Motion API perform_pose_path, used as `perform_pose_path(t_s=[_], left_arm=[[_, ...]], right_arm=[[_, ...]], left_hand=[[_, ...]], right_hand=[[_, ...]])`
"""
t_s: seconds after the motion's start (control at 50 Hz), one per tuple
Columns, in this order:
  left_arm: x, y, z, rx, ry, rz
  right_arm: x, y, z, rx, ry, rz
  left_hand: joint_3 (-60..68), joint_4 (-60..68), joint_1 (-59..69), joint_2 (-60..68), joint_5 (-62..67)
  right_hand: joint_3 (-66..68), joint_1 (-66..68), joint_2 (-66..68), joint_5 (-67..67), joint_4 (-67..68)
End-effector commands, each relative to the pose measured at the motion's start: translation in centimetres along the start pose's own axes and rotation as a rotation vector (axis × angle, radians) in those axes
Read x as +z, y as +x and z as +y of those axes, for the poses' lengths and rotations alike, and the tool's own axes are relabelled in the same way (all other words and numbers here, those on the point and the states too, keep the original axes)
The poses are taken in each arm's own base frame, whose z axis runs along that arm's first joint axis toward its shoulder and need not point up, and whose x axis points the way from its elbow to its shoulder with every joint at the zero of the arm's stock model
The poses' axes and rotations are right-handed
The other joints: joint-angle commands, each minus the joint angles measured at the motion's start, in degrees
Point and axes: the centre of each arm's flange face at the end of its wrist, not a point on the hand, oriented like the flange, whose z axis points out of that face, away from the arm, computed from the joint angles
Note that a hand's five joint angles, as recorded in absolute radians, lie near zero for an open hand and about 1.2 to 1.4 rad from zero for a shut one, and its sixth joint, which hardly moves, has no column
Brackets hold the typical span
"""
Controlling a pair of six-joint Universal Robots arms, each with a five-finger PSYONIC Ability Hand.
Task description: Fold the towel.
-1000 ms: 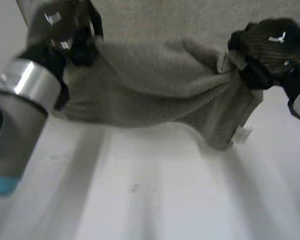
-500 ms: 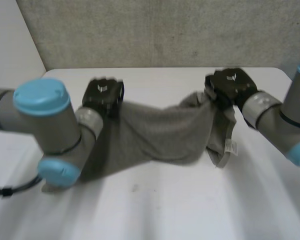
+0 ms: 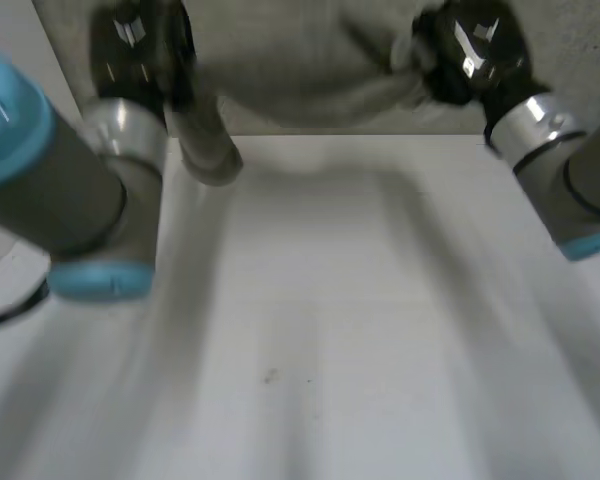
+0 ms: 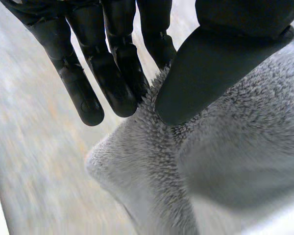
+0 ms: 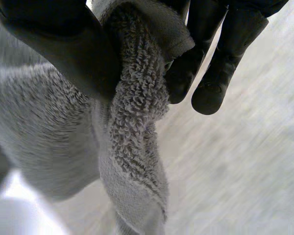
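Above the far edge of the white table (image 3: 310, 330), my left hand (image 4: 112, 54) and right hand (image 5: 54, 44) each pinched one end of the grey towel (image 3: 300, 70), its length hanging crosswise between them.

The table (image 3: 380, 330) is white, with a flat and smooth top. Near the middle of this top there is a small dark speck (image 3: 270, 376), and a fainter mark lies just beside it. The far edge of the table runs straight, in front of a grey wall (image 3: 580, 40).
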Motion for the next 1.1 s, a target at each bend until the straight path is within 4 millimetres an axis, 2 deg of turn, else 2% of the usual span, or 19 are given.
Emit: perform_pose_path(t_s=[0.02,0.06,0.08,0.1,0.12,0.16,0.22,0.24,0.28,0.3,0.32,0.34,0.44,0.48,0.6,0.8,0.9,0.96,1.1], left_arm=[[-5.9,1.5,8.1,0.056,-0.247,0.087],[-8.6,2.9,11.6,0.077,-0.339,0.142],[-8.6,2.9,11.6,0.077,-0.339,0.142],[-9.7,3.4,12.9,0.087,-0.376,0.165],[-9.7,3.4,13.0,0.087,-0.376,0.165],[-11.4,4.1,14.9,0.106,-0.44,0.2],[-12.3,4.8,15.3,0.113,-0.463,0.225],[-12.3,4.8,15.3,0.113,-0.463,0.225],[-12.7,5.1,15.1,0.113,-0.464,0.237],[-12.7,5.1,15.1,0.113,-0.464,0.237],[-13.0,5.1,15.0,0.115,-0.472,0.245],[-13.0,5.1,15.0,0.115,-0.472,0.245],[-13.6,5.1,13.3,0.11,-0.467,0.258],[-13.7,5.0,12.8,0.108,-0.461,0.26],[-14.7,5.1,11.4,0.102,-0.441,0.28],[-16.2,5.2,11.1,0.109,-0.457,0.308],[-16.3,5.1,11.2,0.11,-0.462,0.309],[-16.2,5.0,11.3,0.11,-0.464,0.303],[-16.6,4.7,11.5,0.115,-0.476,0.304]], right_arm=[[-3.2,-2.6,6.5,0.046,-0.289,-0.111],[-5.3,-3.7,9.8,0.008,-0.41,-0.155],[-5.3,-3.7,9.8,0.008,-0.41,-0.155],[-6.4,-4.3,11.6,-0.018,-0.468,-0.177],[-6.5,-4.3,11.6,-0.019,-0.469,-0.177],[-8.2,-4.3,14.1,-0.098,-0.547,-0.194],[-9.3,-3.9,14.9,-0.148,-0.587,-0.202],[-9.3,-3.9,14.9,-0.148,-0.587,-0.202],[-9.9,-3.4,14.7,-0.139,-0.611,-0.19],[-9.9,-3.4,14.7,-0.139,-0.611,-0.19],[-10.0,-3.2,14.0,-0.132,-0.612,-0.183],[-10.0,-3.2,14.0,-0.132,-0.612,-0.183],[-10.1,-1.7,10.8,-0.029,-0.624,-0.114],[-10.2,-1.4,10.0,0.007,-0.632,-0.097],[-11.3,-1.5,7.5,0.135,-0.677,-0.057],[-12.4,-1.6,6.1,0.299,-0.694,0.086],[-12.2,-1.7,6.1,0.306,-0.695,0.13],[-12.0,-3.1,6.2,0.291,-0.703,0.122],[-11.7,-5.1,9.1,0.284,-0.782,0.143]], left_hand=[[10.23,10.14,11.5,10.23,10.82],[10.23,10.14,11.5,10.23,10.82],[10.23,10.14,11.5,10.23,10.82],[10.23,10.14,11.5,10.23,10.82],[10.23,10.14,11.5,10.23,10.82],[10.23,10.14,11.5,10.23,10.82],[10.23,10.14,11.5,10.23,10.82],[10.23,10.14,11.5,10.23,10.82],[10.23,10.14,11.5,10.23,10.82],[10.23,10.14,11.5,10.23,10.82],[10.23,10.14,11.5,10.23,10.82],[10.23,10.14,11.5,10.23,10.82],[10.23,10.14,11.5,10.23,10.82],[10.23,10.14,11.5,10.23,10.82],[10.23,10.14,11.5,10.23,10.82],[10.23,10.14,11.5,10.23,10.82],[10.23,10.14,11.5,10.23,10.82],[10.23,10.14,11.5,10.23,10.82],[10.23,10.14,11.5,10.23,10.82]], right_hand=[[3.16,3.56,5.58,3.89,3.04],[3.16,3.56,5.58,3.89,3.04],[3.16,3.56,5.58,3.89,3.04],[3.16,3.56,5.58,3.89,3.04],[3.16,3.56,5.58,3.89,3.04],[3.16,3.56,5.58,3.89,3.04],[3.16,3.56,5.58,3.89,3.04],[3.16,3.56,5.58,3.89,3.04],[-10.32,-9.92,-7.89,-9.58,-10.44],[-10.41,-10.01,-7.99,-9.67,-10.53],[-20.23,-19.83,-17.81,-19.5,-20.35],[-20.33,-19.93,-17.91,-19.6,-20.45],[-48.7,-48.3,-46.28,-47.96,-48.82],[-51.76,-51.36,-49.34,-51.02,-51.88],[-52.13,-51.73,-49.71,-51.39,-52.25],[-51.79,-51.39,-49.36,-51.05,-51.91],[-53.81,-53.41,-51.38,-53.07,-53.93],[-54.48,-54.08,-52.05,-53.74,-54.6],[-59.36,-58.96,-56.94,-58.62,-59.48]])
